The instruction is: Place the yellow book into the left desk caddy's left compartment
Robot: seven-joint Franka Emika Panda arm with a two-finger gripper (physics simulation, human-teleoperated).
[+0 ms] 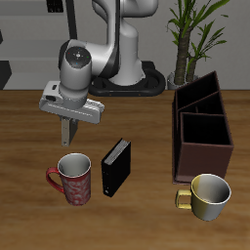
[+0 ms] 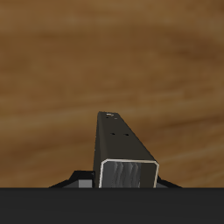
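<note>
My gripper (image 1: 69,121) hangs above the table, just behind the red mug, and is shut on the yellow book (image 1: 68,137), a thin grey-tan slab that points down from the jaws. In the wrist view the book (image 2: 118,140) juts out from between the fingers of the gripper (image 2: 129,181), with only bare wood under it. The left desk caddy (image 1: 203,146), dark maroon with inner dividers, stands far across the table from the gripper, with nothing showing in its compartments.
A red patterned mug (image 1: 73,179) stands just in front of the gripper, toward the front edge. A thicker black book (image 1: 115,166) stands upright beside it. A cream mug (image 1: 207,195) sits in front of the caddy. The robot base and a potted plant (image 1: 190,29) are at the back.
</note>
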